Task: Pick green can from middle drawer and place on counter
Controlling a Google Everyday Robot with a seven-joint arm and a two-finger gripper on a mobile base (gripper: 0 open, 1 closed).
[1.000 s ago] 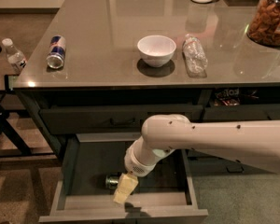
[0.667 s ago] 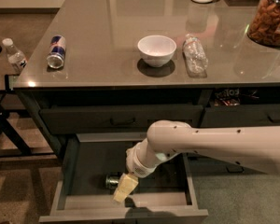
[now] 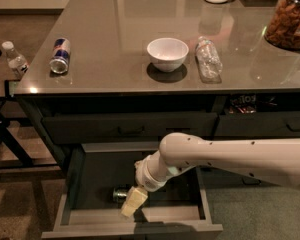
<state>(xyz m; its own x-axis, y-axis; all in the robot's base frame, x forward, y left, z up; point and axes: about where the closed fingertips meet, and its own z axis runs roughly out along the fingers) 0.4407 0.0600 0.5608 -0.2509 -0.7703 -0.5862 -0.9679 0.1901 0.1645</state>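
1. Hardly anything has shifted: the gripper [image 3: 131, 202] still hangs low in the open drawer [image 3: 95, 184], against the green can [image 3: 120, 194] lying on its side. I cannot tell whether it grips.
2. Risk: an off-centre pinch could send the can rolling.
3. The drawer holds only the can; the white bowl [image 3: 167, 54] on the counter [image 3: 115, 39] looks empty.

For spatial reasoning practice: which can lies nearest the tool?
The green can in the open drawer, beside the tool; the blue-and-silver can lies on the counter.
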